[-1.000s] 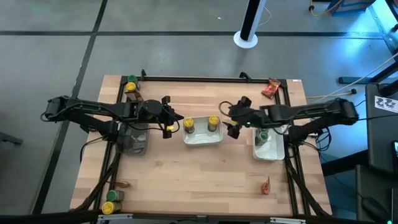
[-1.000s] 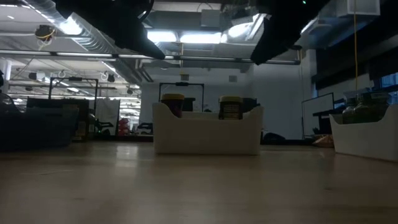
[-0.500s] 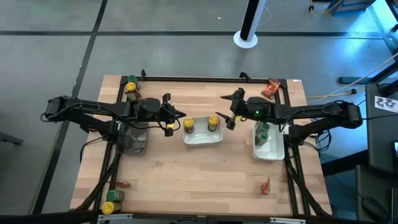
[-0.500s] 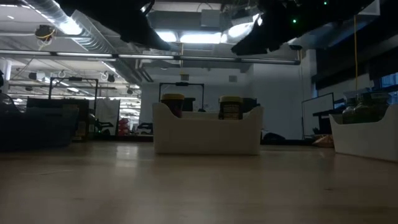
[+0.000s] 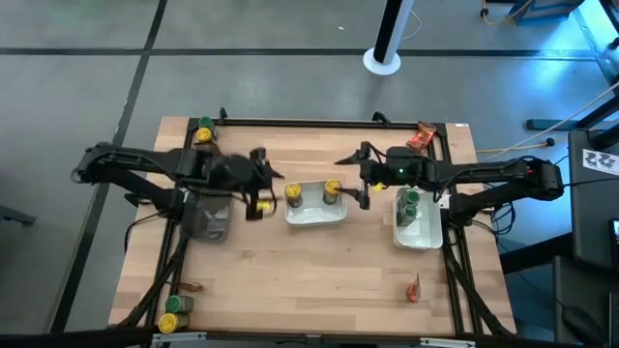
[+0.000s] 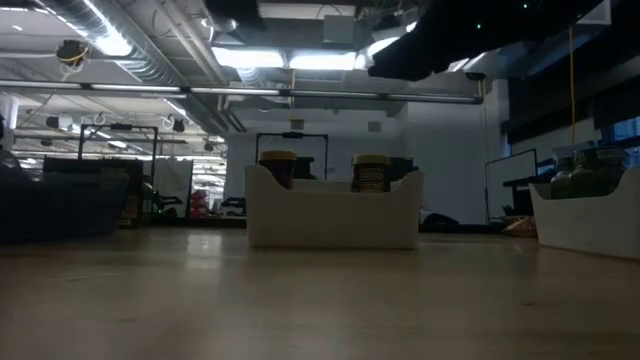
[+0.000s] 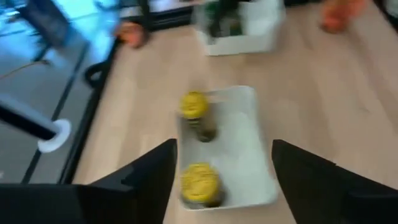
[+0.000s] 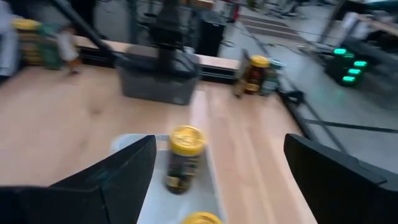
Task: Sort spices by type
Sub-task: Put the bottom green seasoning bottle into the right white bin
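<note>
Two yellow-lidded spice jars (image 5: 293, 195) (image 5: 331, 190) stand upright in the middle white tray (image 5: 316, 217). Green-lidded jars (image 5: 410, 205) stand in the right white tray (image 5: 422, 232). My left gripper (image 5: 265, 189) hovers open, left of the middle tray and above the table; its wrist view looks down on both yellow jars (image 7: 194, 106) (image 7: 199, 182). My right gripper (image 5: 354, 180) hovers open at that tray's right end, with a yellow jar (image 8: 185, 155) ahead of it. Neither touches anything.
A clear grey bin (image 5: 206, 217) sits under the left arm. Loose jars stand at the far left corner (image 5: 203, 133) and the near left corner (image 5: 174, 307). Red-orange packets lie at the far right (image 5: 423, 136) and near right (image 5: 414, 288). The near middle is bare wood.
My left gripper has risen, leaving the top of the low view, drawn back a little toward the table's left edge and opened. My right gripper has tipped up toward level, rolled and shifted a little toward the table's middle, staying open. The jars have not moved.
</note>
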Action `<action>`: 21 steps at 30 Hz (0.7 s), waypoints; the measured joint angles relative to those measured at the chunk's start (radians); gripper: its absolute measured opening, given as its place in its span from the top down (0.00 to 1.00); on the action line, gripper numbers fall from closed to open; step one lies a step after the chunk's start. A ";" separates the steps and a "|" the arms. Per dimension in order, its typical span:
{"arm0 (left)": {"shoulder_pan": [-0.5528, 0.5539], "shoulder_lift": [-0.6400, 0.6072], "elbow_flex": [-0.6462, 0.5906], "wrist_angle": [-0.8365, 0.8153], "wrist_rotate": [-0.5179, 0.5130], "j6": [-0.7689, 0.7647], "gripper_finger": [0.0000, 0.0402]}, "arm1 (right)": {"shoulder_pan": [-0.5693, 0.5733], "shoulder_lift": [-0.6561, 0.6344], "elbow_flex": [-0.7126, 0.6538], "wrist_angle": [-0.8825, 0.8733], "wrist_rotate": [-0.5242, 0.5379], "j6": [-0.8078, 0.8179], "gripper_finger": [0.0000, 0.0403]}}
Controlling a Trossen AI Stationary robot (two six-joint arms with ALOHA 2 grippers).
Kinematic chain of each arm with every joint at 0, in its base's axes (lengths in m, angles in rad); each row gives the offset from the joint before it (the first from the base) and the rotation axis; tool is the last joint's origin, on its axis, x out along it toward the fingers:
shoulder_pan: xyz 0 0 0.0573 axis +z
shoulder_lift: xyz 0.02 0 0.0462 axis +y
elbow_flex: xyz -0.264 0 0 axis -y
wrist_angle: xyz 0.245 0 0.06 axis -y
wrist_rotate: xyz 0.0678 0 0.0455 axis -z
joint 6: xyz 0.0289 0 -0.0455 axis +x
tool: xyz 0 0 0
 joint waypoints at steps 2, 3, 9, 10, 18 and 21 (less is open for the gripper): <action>-0.074 0.068 0.085 -0.102 -0.038 0.018 0.35 | 0.000 0.000 0.000 0.006 -0.041 0.004 0.13; -0.108 0.105 0.128 -0.162 -0.061 0.024 0.34 | 0.001 0.000 0.000 0.010 -0.054 0.014 0.13; -0.245 0.291 0.372 -0.558 -0.086 -0.298 0.34 | 0.001 0.000 0.020 0.027 -0.070 0.180 0.13; -0.263 0.313 0.406 -0.618 -0.072 -0.383 0.34 | 0.001 0.000 0.025 0.029 -0.077 0.204 0.13; -0.411 0.364 0.489 -0.842 0.086 -0.992 0.34 | 0.072 0.000 0.028 0.014 -0.150 0.227 0.13; -0.463 0.364 0.489 -0.860 0.131 -1.185 0.34 | 0.109 0.000 0.028 0.038 -0.149 0.189 0.13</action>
